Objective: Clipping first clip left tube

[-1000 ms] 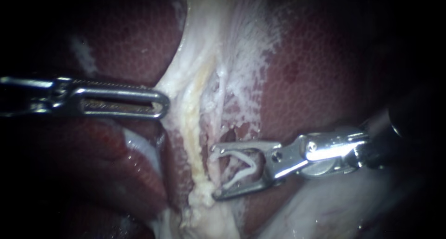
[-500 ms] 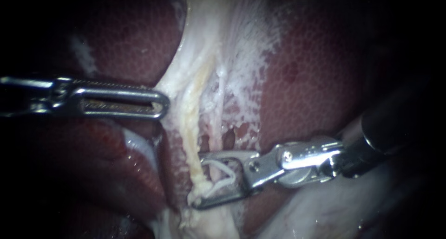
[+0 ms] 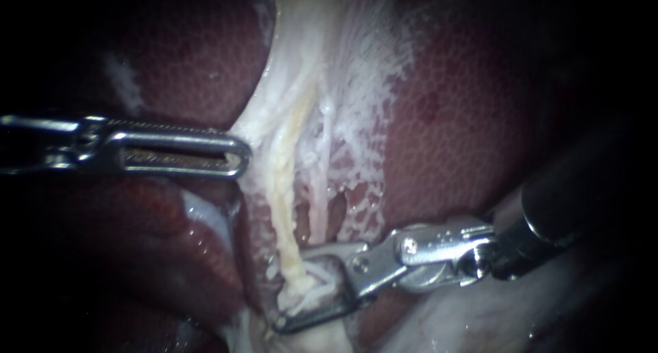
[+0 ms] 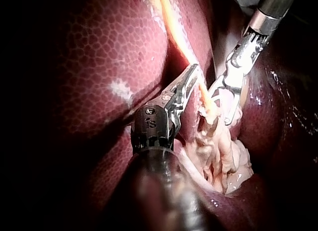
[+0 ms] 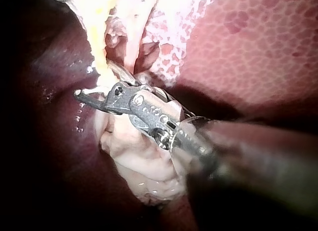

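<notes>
Right instrument (image 3: 293, 291) at the left tube (image 3: 282, 202): my jaws stand apart with a white clip (image 3: 317, 288) held between them. They straddle the yellowish tube at the near end of the field, where it runs into a lumpy fatty clump (image 3: 296, 299). My left instrument (image 3: 236, 154), jaws pressed together on the edge of the pale tissue (image 3: 301, 65), holds it taut to the left over the liver (image 3: 466, 120). The danger, as I judge it: my right jaw tips lie partly hidden in the clump. Closing could therefore take in the thinner tube (image 3: 321, 195) just to the right, or bite only part of the left tube. A slip of the left hold would slacken the tube inside the clip.
</notes>
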You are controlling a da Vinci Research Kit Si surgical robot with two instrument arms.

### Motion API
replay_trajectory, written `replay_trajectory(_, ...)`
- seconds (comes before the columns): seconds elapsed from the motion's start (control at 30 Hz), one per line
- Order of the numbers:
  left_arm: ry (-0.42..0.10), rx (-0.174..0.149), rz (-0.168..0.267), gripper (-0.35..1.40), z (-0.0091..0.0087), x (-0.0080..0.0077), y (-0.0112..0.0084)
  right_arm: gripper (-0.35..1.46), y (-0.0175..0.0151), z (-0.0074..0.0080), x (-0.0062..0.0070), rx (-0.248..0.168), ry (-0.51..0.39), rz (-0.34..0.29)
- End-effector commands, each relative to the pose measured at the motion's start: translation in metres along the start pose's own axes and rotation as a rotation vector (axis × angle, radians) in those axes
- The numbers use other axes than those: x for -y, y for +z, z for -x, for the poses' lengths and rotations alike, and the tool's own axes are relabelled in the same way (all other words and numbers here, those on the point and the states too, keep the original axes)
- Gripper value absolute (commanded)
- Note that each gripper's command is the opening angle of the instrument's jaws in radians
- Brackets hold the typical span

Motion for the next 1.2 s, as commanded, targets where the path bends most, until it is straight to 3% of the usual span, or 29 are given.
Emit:
replay_trajectory(0.03, 0.000, 0.000, 0.000, -0.35, 0.0000, 0.0000, 0.0000, 0.56, 0.0002, 0.0000, -0.0002, 0.000, -0.002, -0.003)
replay_trajectory(0.37, 0.000, 0.000, 0.001, -0.35, -0.0001, 0.0000, 0.0001, 0.55, 0.0011, -0.0002, -0.0018, 0.000, 0.001, 0.004)
replay_trajectory(0.57, 0.000, 0.000, 0.001, -0.35, -0.0001, 0.0001, 0.0002, 0.46, 0.0013, -0.0003, -0.0021, -0.001, 0.008, 0.005)
replay_trajectory(0.7, 0.000, 0.000, 0.001, -0.35, -0.0001, 0.0001, 0.0002, 0.25, 0.0012, -0.0002, -0.0021, -0.001, 0.025, 0.004)
replay_trajectory(0.77, 0.000, 0.001, 0.002, -0.35, -0.0001, 0.0001, 0.0002, -0.02, 0.0011, -0.0001, -0.0022, -0.002, 0.049, 0.003)
replay_trajectory(0.9, 0.000, 0.001, 0.002, -0.35, -0.0001, 0.0001, 0.0002, -0.29, 0.0009, -0.0002, -0.0027, -0.003, 0.057, 0.000)
replay_trajectory(1.2, 0.000, 0.001, 0.002, -0.35, -0.0001, 0.0001, 0.0003, -0.35, 0.0007, -0.0004, -0.0033, -0.004, 0.059, 0.000)
